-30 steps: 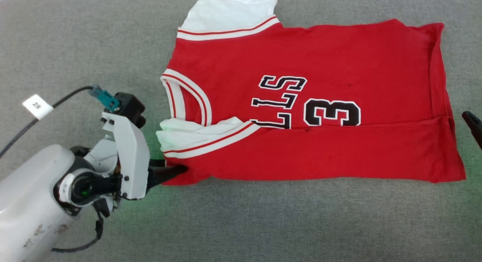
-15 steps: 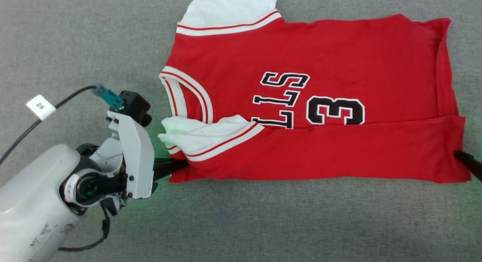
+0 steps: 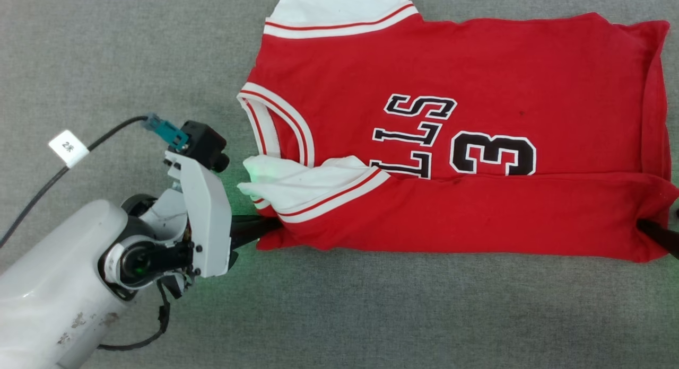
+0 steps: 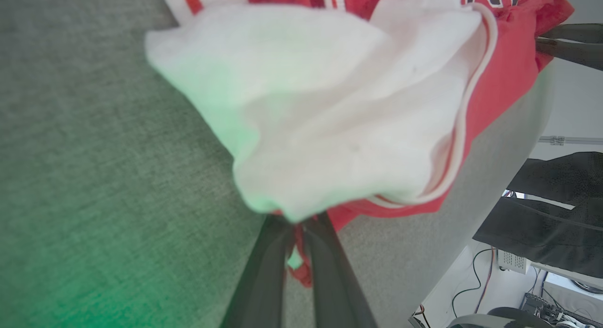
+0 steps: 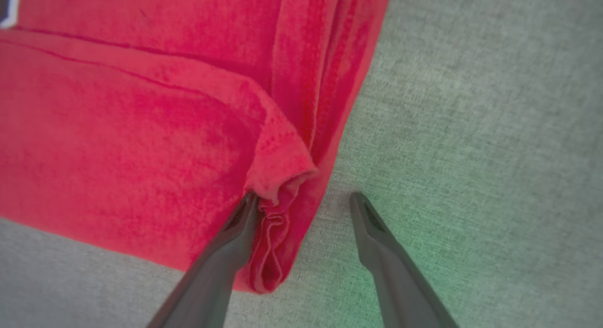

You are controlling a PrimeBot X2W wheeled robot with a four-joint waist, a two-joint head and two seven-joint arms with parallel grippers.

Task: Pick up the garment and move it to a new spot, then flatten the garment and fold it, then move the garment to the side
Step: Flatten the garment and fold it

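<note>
Now, left fingers [image 4: 261, 276]: pressed together, with a tuck of red cloth pinched between their tips, directly under the bunched white sleeve [image 4: 330, 106].
Left gripper [image 3: 268, 230]: seen from the head camera at the near left corner of the garment [image 3: 451, 210], its dark tips buried in the red edge beside the striped sleeve trim.
Right fingers [image 5: 226, 252]: spread wide. One tip is pressed against the rolled red corner. The other is held over bare grey surface, apart from the fabric.
Right gripper [image 5: 304, 198]: nothing is clamped. From the head camera it is seen touching the near right corner of the hem.
Garment: laid flat on the grey surface [image 3: 371, 316], with the collar toward the robot's left and the hem toward its right. The near long edge is folded over onto the body in a red band that runs from sleeve to hem.
Print: a black number 3 [image 3: 493, 154] and black letters edged in white are shown sideways. The nearest letters are partly covered by the folded band.
Far sleeve [image 3: 339, 3]: white, spread flat at the top edge of the head view and cut off by the frame.
Collar [image 3: 276, 128]: white with red stripes, curved open toward the left arm.
Left arm [image 3: 53, 284]: a pale forearm at the lower left, with a black cable [image 3: 109, 130] bearing a white tag [image 3: 68, 147] run to the wrist.
Background: dark cloth [image 4: 546, 219] is glimpsed beyond the surface's edge in the left wrist view.
</note>
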